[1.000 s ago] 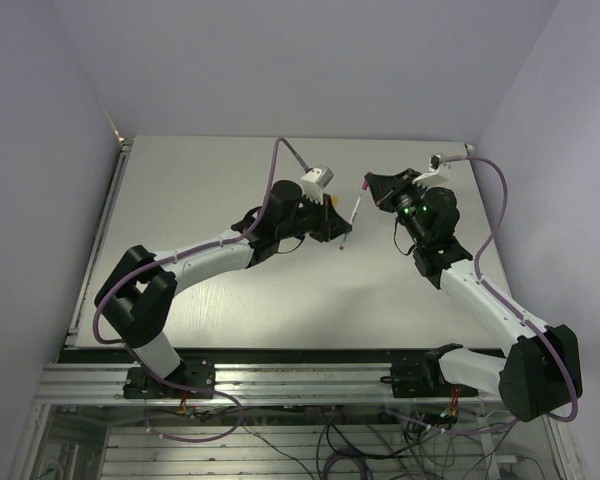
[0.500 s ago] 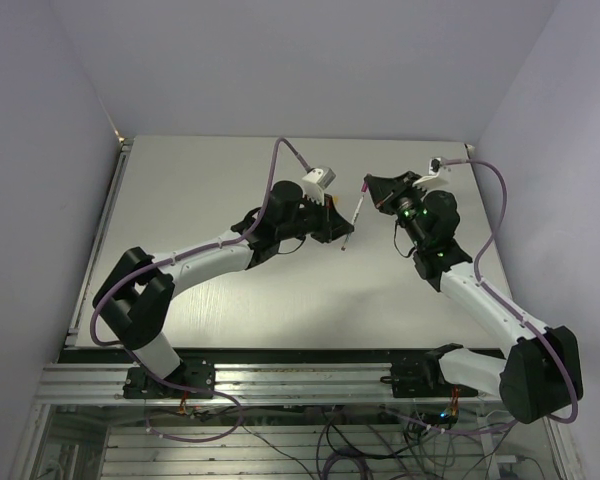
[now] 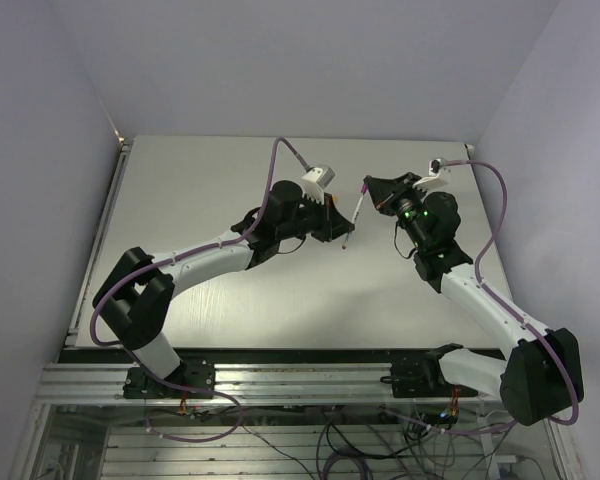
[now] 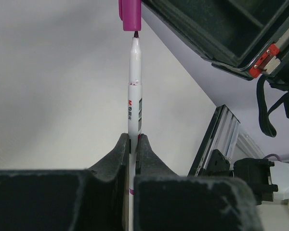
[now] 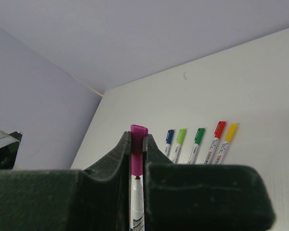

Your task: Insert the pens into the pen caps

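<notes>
Marker pen [image 4: 134,82], white with a purple band near the bottom, pinched low on its barrel by the left gripper [image 4: 133,140], fingers closed tight against it, dark tip pointing away from the wrist. Purple cap [image 5: 138,153] clamped the same way in the right gripper [image 5: 137,140], jaws shut on its sides, open mouth facing the pen.

From the left wrist: tip right at the cap's mouth and lined up with it; just touching or barely inside, cannot tell which. From above: both grippers up over the middle of the table [image 3: 180,200], facing each other, pen slanting between them.

Farther off on the table, in the right wrist view: five capped pens [image 5: 199,135] lying side by side in a neat row, caps blue, light green, green, red and yellow.
</notes>
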{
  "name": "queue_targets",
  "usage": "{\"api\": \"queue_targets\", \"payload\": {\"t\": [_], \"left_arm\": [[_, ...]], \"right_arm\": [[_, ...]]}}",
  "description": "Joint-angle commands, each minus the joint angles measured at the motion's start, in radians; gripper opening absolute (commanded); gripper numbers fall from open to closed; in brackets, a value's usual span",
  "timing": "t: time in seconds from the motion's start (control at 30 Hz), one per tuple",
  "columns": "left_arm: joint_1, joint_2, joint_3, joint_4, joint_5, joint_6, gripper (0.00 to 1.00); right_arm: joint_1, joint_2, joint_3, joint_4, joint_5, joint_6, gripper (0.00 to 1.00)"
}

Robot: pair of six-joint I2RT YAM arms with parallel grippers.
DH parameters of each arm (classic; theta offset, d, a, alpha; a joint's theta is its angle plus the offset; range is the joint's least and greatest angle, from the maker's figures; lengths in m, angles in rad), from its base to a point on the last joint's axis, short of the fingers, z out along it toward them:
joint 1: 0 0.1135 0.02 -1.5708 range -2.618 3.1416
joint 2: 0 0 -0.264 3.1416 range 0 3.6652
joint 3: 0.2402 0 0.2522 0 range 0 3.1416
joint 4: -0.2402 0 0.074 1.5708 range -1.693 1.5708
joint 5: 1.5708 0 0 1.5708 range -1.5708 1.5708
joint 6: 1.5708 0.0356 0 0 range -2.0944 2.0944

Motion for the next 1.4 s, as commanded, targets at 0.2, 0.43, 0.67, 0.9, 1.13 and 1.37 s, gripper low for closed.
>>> {"api": "queue_targets", "payload": {"t": [0.2, 0.43, 0.67, 0.9, 1.13, 1.37], "left_arm": [[-0.005, -0.001, 0.025, 0.056, -0.016, -0.006, 0.07], [-0.003, 0.000, 0.027, 0.064, -0.037, -0.010, 0.07], [0.000, 0.006, 0.037, 0.078, -0.042, -0.018, 0.07], [0.001, 0.013, 0.046, 0.093, -0.036, -0.025, 0.07], [0.003, 0.011, 0.039, 0.123, -0.022, -0.038, 0.07], [0.003, 0.004, 0.034, 0.119, -0.020, -0.035, 0.07]], "right_arm": [[-0.002, -0.025, -0.013, -0.005, -0.016, -0.007, 0.00], [-0.002, -0.024, -0.005, -0.028, -0.045, -0.007, 0.00], [-0.001, -0.020, -0.003, -0.068, -0.089, -0.015, 0.00], [0.000, -0.015, -0.008, -0.105, -0.128, -0.032, 0.00], [-0.001, -0.010, -0.023, -0.122, -0.127, -0.049, 0.00], [-0.001, -0.002, -0.026, -0.120, -0.122, -0.062, 0.00]]}}
